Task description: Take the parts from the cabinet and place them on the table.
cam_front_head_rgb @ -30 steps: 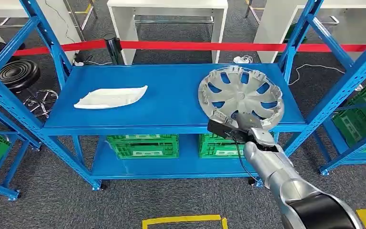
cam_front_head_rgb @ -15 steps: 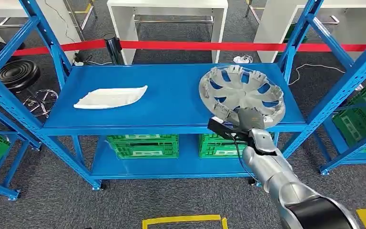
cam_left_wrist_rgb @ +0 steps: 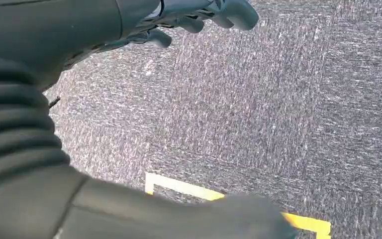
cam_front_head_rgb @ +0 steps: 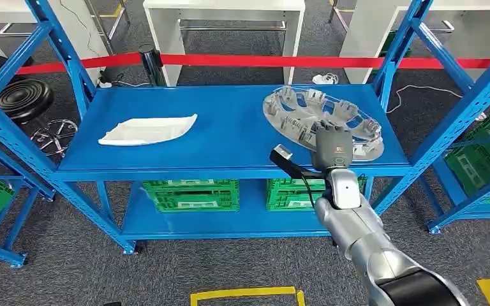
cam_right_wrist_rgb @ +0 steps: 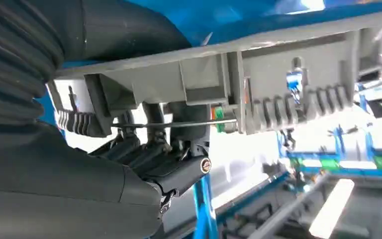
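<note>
Underneath, fingers point(cam_right_wrist_rgb: 144, 149) hook hubcap point(cam_front_head_rgb: 322, 121) (rim)

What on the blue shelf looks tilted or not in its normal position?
The grey hubcap stands out: it is tilted, not flat on the blue shelf. The right hand grips its near rim, with fingers hooked under the edge. The white part lies flat and looks normal.

Hubcap point(cam_front_head_rgb: 322, 121) on top shelf point(cam_front_head_rgb: 230, 137) right side, white trim part point(cam_front_head_rgb: 147, 130) left; crates point(cam_front_head_rgb: 194, 194) on lower shelf.
</note>
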